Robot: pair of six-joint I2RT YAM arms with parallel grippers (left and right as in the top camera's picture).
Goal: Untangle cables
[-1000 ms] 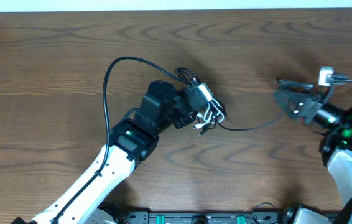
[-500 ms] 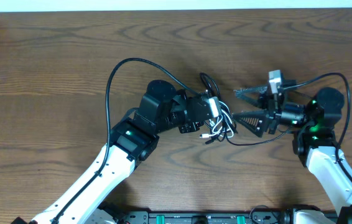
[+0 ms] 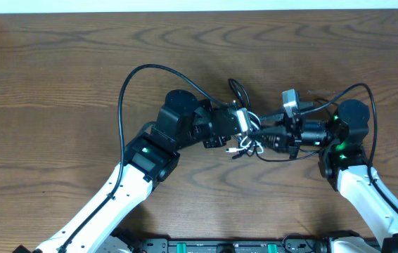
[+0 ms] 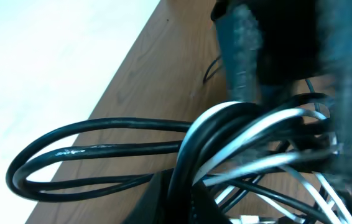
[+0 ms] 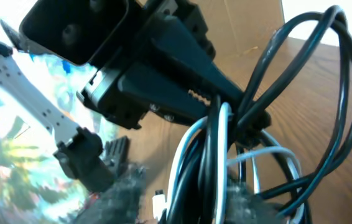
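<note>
Overhead cam is fixed above the brown wood-grain table (image 3: 44, 70) and looks straight down. It's far enough out that you see both arms and the white strip (image 3: 199, 5) along the far edge.

Left wrist cam looks along the left gripper (image 3: 233, 128) and is jammed up against the tangle of thin black and white cables (image 3: 247, 143). Loops cross the lower half of the frame, with tabletop slanting away behind.

Right wrist cam looks along the right gripper (image 3: 265, 135) from the opposite side, equally close, facing the left gripper's black body.

All three views share the tangle, and your two wrist views see it from opposing sides.
</note>
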